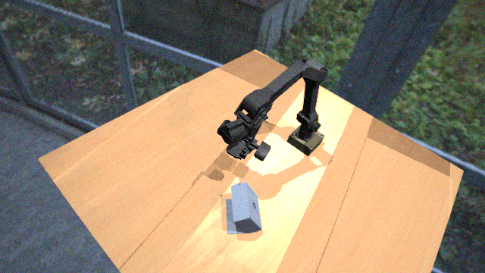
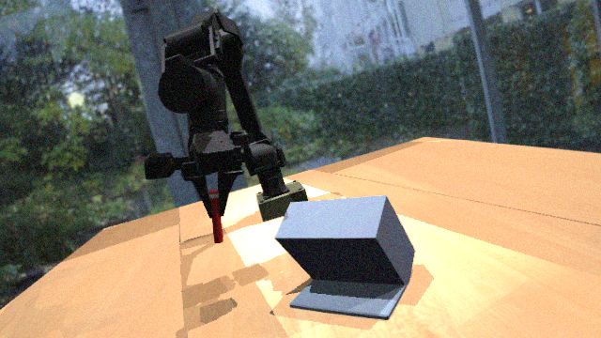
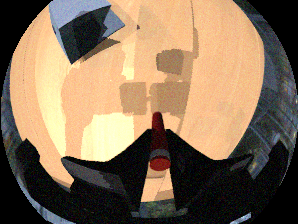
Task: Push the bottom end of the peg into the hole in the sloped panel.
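Observation:
The red round peg has a grey band near its top end. My gripper is shut on the peg and holds it nearly upright, with its bottom end above the table. In the top view the peg is hidden by the gripper. The blue-grey block with the sloped panel stands apart from the peg. Its small dark hole shows in the top view, on the face turned towards the robot's side; it cannot be seen in the exterior view or made out in the wrist view.
The block has a thin flat base plate on the wooden table. The robot's base stands behind the gripper. Shadows of the arm and bright light patches cross the table.

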